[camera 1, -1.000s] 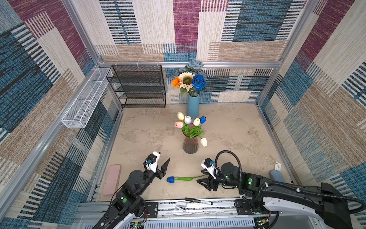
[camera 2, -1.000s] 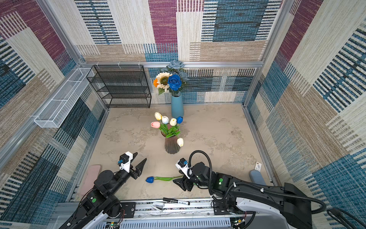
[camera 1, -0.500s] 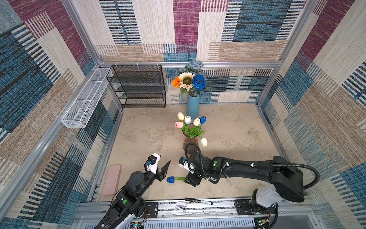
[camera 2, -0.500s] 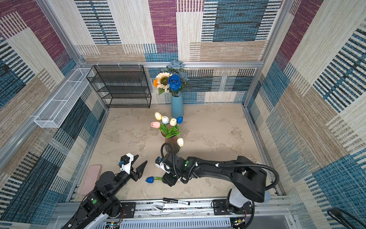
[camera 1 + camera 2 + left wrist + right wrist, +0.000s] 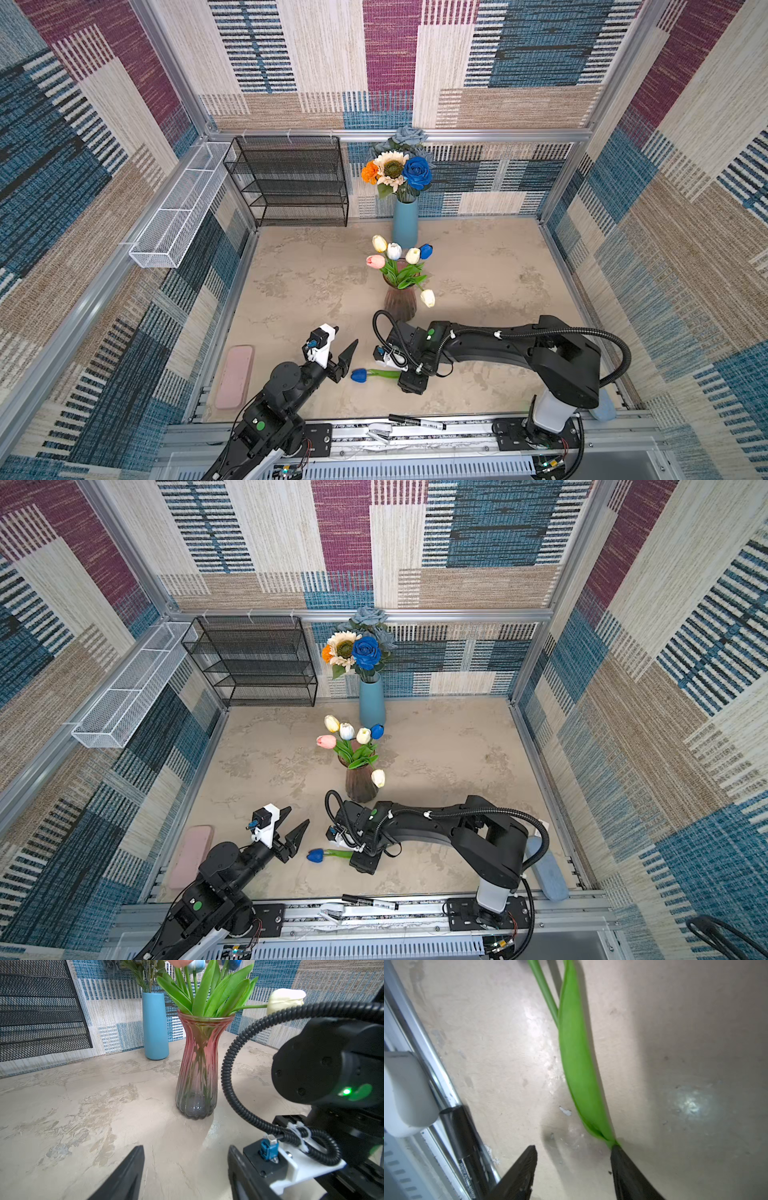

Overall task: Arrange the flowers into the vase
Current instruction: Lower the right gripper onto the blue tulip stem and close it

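Observation:
A blue tulip (image 5: 359, 375) (image 5: 316, 855) lies flat on the table near the front edge. Its green leaf and stem (image 5: 577, 1064) run toward my right gripper (image 5: 409, 384) (image 5: 365, 864) (image 5: 573, 1151). That gripper points down over the stem's end, open, and the stem's tip touches one fingertip (image 5: 617, 1151). My left gripper (image 5: 344, 338) (image 5: 297, 817) (image 5: 185, 1153) hovers open and empty just left of the bloom. The pink-grey glass vase (image 5: 400, 301) (image 5: 360, 785) (image 5: 197, 1068) behind them holds several tulips. A blue vase (image 5: 405, 222) (image 5: 371, 702) at the back holds roses, a sunflower and a marigold.
A black mesh shelf (image 5: 291, 183) stands at the back left and a white wire basket (image 5: 178, 208) hangs on the left wall. A pink pad (image 5: 235, 376) lies at the front left. A black marker (image 5: 415, 422) rests on the front rail.
My right arm has swung left and its gripper has come down toward the table, now standing over the stem's end. The left gripper has barely moved.

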Robot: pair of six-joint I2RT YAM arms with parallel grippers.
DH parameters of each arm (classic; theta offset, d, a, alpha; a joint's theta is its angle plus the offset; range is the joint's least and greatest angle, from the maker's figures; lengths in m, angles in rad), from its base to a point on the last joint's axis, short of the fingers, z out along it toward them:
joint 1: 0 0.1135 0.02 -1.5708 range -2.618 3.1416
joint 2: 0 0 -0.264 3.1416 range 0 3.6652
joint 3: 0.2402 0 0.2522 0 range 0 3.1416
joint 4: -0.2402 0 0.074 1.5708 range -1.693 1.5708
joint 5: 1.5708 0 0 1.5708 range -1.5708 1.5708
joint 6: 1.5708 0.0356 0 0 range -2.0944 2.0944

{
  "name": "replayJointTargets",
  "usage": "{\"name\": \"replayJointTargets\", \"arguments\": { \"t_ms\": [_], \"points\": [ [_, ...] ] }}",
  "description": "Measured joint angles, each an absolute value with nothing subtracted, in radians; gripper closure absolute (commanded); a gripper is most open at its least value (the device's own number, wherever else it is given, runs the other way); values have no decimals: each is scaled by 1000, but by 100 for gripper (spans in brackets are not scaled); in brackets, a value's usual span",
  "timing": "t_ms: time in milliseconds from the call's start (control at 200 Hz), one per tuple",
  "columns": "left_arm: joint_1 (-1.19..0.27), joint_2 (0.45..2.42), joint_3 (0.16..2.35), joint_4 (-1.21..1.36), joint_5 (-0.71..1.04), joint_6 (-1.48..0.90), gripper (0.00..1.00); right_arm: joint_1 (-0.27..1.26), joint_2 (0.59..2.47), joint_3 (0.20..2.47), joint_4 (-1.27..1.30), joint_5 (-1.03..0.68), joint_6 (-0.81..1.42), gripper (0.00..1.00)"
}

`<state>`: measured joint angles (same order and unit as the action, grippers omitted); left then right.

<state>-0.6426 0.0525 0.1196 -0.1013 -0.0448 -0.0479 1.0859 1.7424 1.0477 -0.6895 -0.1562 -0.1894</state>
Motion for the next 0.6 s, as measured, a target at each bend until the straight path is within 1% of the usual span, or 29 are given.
{"name": "replayJointTargets", "arguments": {
  "t_ms": [100,165,255,326,436,526,571,601],
  "points": [
    [-642,52,120,-101,-45,-44,33,1082,1747,1048,-686,-144,-213,54],
    [-642,52,120,-101,-46,-43,33,1078,1748,1049,-685,-133,-229,56],
    [-642,52,120,-101,-46,-41,33,1078,1742,1037,-670,-123,-256,65],
    [-641,52,120,-99,-46,-41,33,1077,1740,1033,-661,-111,-267,68],
    [-640,52,120,-76,-52,-40,32,1077,1730,1009,-630,-89,-287,83],
    [-640,52,121,-54,-65,-38,32,1075,1721,992,-604,-75,-297,90],
    [-640,52,122,-50,-76,-38,32,1074,1716,986,-596,-72,-305,94],
    [-639,52,124,-49,-80,-37,32,1074,1714,985,-594,-69,-309,99]
  ]
}}
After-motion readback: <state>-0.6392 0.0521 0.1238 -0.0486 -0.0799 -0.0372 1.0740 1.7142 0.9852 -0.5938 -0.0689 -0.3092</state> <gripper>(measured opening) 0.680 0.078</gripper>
